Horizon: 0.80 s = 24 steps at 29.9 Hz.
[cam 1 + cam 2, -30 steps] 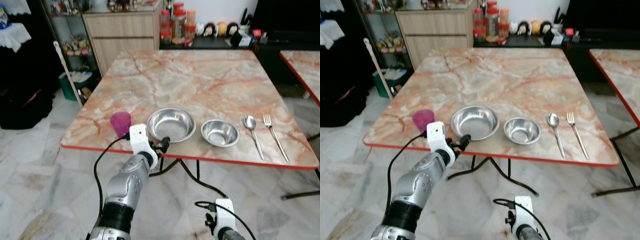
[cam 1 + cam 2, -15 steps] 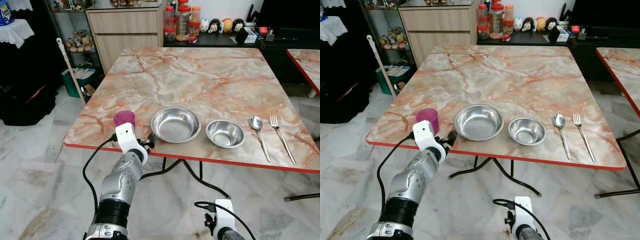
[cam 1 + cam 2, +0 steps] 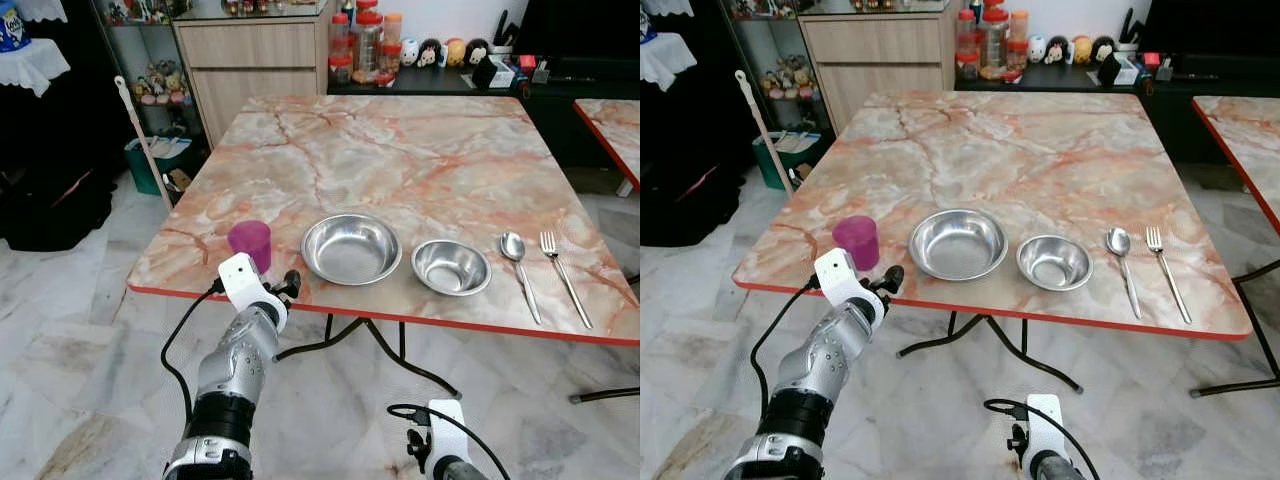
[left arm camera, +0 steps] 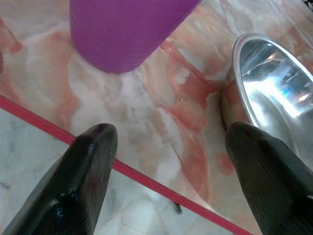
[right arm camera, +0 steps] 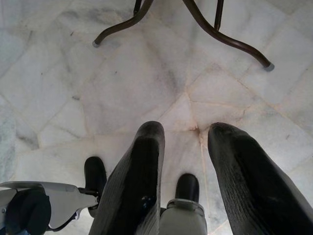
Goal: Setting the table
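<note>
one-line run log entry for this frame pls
left gripper: open, at table edge near purple cup | right gripper: open, idle low | large steel bowl: on table

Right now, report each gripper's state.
Left gripper: jaws open, empty, near the purple cup.
Right gripper: jaws open, empty, hanging idle.

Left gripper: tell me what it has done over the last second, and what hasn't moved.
The left gripper, open and empty, has drawn back leftward from the rim of the large steel bowl toward the purple cup, and now hovers at the table edge between them. The cup, both bowls, spoon and fork stayed put; the right arm hangs idle.
</note>
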Motion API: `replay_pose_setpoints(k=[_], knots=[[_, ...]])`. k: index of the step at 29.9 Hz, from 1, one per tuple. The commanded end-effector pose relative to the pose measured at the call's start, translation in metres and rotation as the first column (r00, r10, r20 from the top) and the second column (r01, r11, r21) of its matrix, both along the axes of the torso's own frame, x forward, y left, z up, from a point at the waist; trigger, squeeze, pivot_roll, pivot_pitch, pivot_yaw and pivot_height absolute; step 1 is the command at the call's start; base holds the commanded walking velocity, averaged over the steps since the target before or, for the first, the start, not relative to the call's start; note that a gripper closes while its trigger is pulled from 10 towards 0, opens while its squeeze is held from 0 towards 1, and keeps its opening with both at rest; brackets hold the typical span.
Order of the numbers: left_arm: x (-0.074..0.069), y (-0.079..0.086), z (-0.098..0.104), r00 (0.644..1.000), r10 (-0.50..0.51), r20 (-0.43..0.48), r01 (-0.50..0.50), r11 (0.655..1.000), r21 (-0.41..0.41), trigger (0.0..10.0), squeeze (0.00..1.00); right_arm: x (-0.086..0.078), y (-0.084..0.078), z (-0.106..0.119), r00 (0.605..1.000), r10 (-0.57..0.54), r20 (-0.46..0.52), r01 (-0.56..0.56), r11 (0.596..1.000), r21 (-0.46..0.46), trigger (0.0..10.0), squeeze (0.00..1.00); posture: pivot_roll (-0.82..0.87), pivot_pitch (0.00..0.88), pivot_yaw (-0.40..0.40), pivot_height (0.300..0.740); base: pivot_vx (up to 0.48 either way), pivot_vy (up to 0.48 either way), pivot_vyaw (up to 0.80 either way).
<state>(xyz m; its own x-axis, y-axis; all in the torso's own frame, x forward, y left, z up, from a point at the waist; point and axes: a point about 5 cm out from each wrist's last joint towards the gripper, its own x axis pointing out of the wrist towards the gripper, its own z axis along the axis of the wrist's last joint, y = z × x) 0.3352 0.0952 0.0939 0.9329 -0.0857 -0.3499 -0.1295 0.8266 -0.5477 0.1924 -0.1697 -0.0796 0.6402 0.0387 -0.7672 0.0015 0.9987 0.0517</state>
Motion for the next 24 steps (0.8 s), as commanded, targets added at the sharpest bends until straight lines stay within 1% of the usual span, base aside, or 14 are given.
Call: replay_pose_setpoints(k=[1,4,8,12,14,16,20,22,23,24], knots=[[0.013,-0.031,0.032,0.995,-0.05,0.084,0.057,0.996,-0.074,10.0,0.0,0.003,0.001,0.001,1.0,-0.001,0.004,0.001,1.0,0.006,10.0,0.0,-0.14,0.0,0.047,0.74,0.0,0.0,0.0],[0.015,-0.037,0.044,0.987,-0.088,0.135,0.099,0.992,-0.073,10.0,0.0,0.003,0.001,0.001,1.0,-0.006,0.005,0.006,1.0,0.007,10.0,0.0,-0.14,0.0,0.048,0.74,0.0,0.0,0.0],[0.012,-0.04,0.052,0.978,-0.126,0.168,0.135,0.99,-0.048,10.0,0.0,0.002,0.001,0.001,1.0,-0.01,0.003,0.01,1.0,0.009,10.0,0.0,-0.14,0.0,0.051,0.74,0.0,0.0,0.0],[0.009,-0.042,0.049,0.975,-0.15,0.161,0.157,0.987,-0.036,10.0,0.0,0.002,0.001,0.001,1.0,-0.01,0.0,0.01,1.0,0.012,10.0,0.0,-0.14,0.0,0.051,0.74,0.0,0.0,0.0],[0.006,-0.046,0.043,0.967,-0.197,0.159,0.202,0.979,-0.017,10.0,0.0,0.001,0.003,0.0,1.0,-0.006,0.0,0.006,1.0,0.015,10.0,0.0,-0.13,0.0,0.055,0.74,0.0,0.0,0.0],[0.005,-0.05,0.04,0.963,-0.221,0.155,0.224,0.975,0.002,10.0,0.0,0.001,0.004,0.0,1.0,-0.003,0.001,0.003,1.0,0.016,10.0,0.0,-0.13,0.0,0.055,0.74,0.0,0.0,0.0],[0.004,-0.051,0.037,0.961,-0.226,0.16,0.226,0.974,0.019,10.0,0.0,0.001,0.004,0.0,1.0,-0.001,0.0,0.001,1.0,0.016,10.0,0.0,-0.13,0.0,0.057,0.74,0.0,0.0,0.0],[0.004,-0.055,0.038,0.936,-0.272,0.225,0.269,0.962,0.043,10.0,0.0,0.001,0.005,0.0,1.0,0.0,0.001,0.0,1.0,0.016,10.0,0.0,-0.13,0.0,0.058,0.74,0.0,0.0,0.0],[0.003,-0.057,0.039,0.92,-0.295,0.257,0.294,0.955,0.044,10.0,0.0,0.001,0.005,0.0,1.0,0.0,0.002,0.0,1.0,0.016,10.0,0.0,-0.13,0.0,0.057,0.74,0.0,0.0,0.0],[0.001,-0.06,0.042,0.895,-0.323,0.307,0.33,0.943,0.029,10.0,0.0,0.001,0.005,0.0,1.0,0.0,0.002,0.0,1.0,0.017,10.0,0.0,-0.14,0.0,0.058,0.74,0.0,0.0,0.0]])
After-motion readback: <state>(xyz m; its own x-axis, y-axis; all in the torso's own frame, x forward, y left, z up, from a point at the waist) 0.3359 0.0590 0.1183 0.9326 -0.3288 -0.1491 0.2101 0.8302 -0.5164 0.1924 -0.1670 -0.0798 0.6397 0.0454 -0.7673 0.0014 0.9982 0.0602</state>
